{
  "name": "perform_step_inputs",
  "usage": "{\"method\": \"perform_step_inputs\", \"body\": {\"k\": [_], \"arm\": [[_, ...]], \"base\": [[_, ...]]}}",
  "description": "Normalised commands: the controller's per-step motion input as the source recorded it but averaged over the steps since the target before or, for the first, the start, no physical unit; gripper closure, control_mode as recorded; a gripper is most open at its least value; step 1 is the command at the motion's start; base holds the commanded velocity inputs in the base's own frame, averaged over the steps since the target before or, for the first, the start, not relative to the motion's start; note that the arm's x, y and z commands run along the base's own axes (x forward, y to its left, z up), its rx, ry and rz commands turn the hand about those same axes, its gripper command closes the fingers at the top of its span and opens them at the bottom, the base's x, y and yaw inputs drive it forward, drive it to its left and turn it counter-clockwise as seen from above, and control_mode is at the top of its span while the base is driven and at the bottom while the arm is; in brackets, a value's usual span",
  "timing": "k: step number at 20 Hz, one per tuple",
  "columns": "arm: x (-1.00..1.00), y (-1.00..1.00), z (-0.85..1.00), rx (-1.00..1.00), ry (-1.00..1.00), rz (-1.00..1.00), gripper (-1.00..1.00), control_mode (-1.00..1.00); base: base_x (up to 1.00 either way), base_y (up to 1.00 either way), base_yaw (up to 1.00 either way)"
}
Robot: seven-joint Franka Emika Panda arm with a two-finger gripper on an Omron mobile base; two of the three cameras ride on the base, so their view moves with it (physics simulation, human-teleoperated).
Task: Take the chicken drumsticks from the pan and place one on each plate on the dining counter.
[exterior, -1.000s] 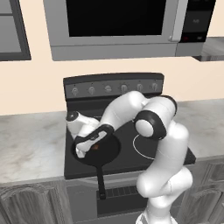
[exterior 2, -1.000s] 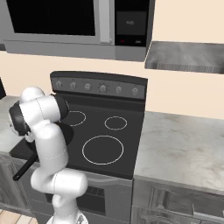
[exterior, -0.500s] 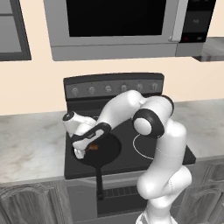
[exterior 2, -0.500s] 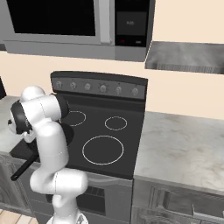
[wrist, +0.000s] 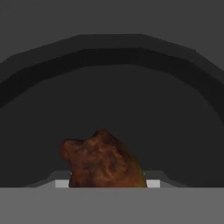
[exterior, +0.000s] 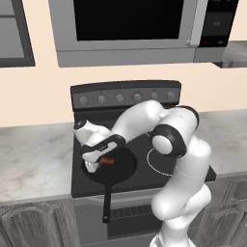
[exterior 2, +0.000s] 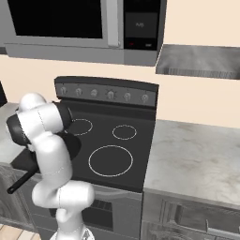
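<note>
The hand is slightly higher over the frying pan than a second ago, a brown drumstick just ahead of it (whether it is gripping, I cannot tell), so the first pickup looks close.

The robot is a glossy white, smoothly rounded arm of thick tubular segments, joined by dark grey to black bands and a round black joint cap with a pale centre, narrowing to a white hand ringed by a black collar.
</note>
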Motion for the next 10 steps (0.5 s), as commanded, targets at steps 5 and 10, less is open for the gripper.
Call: {"method": "perform_step_inputs", "body": {"k": [5,10], "arm": [[-0.34,-0.46,0.97,0.07,-0.37,-0.23,1.00,-1.00],[-0.56,-0.63,1.00,0.18,-0.24,-0.34,1.00,-1.00]], "base": [[0.00,0.00,0.00],[0.00,0.00,0.00]]}}
